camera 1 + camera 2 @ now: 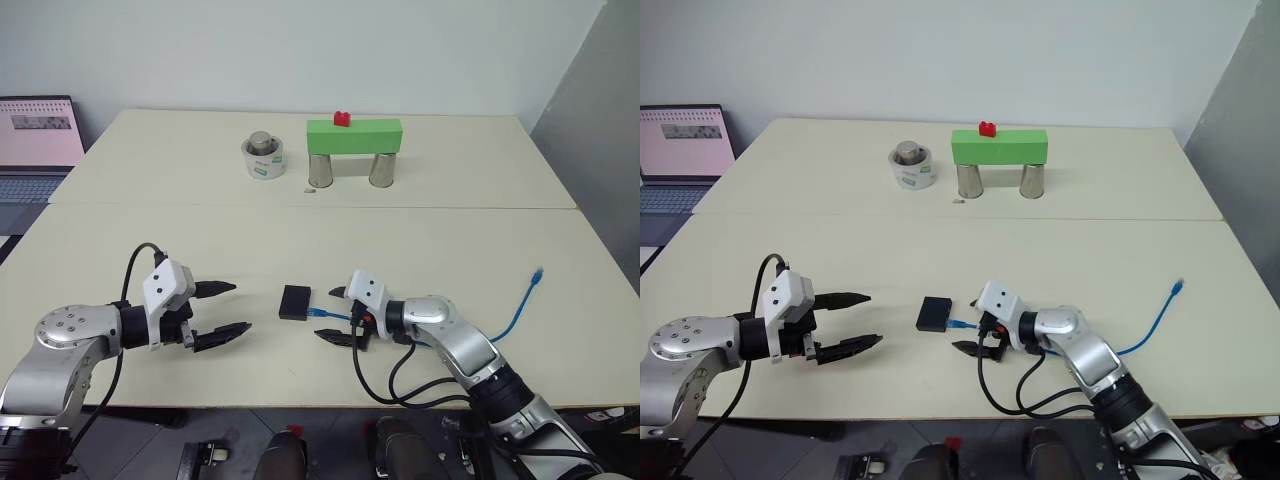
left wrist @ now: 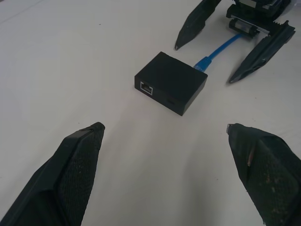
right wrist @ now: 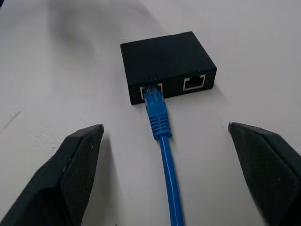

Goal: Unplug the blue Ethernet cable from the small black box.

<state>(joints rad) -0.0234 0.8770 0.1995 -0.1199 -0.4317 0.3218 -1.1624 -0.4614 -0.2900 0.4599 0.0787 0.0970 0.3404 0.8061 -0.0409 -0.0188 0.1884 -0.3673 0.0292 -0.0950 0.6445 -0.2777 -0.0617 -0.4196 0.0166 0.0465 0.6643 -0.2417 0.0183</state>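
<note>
Flanking the small flat matte black box (image 1: 295,301) at the near-centre of the cream table (image 1: 450,240): left gripper (image 1: 222,312) and right gripper (image 1: 336,314), both with fingers spread wide and empty, apparently one to brace, one to pull. Thin bright blue Ethernet cable (image 3: 162,136), ribbed boot, sits plugged into one of two side ports.

Bare table (image 1: 260,245) lies between the open left gripper (image 1: 228,308) and the small black box (image 1: 294,301); nothing blocks that approach. Between the spread fingers of the right gripper (image 3: 164,179) runs the blue Ethernet cable (image 3: 162,136), plugged into the box just ahead; open tabletop flanks it on both sides
</note>
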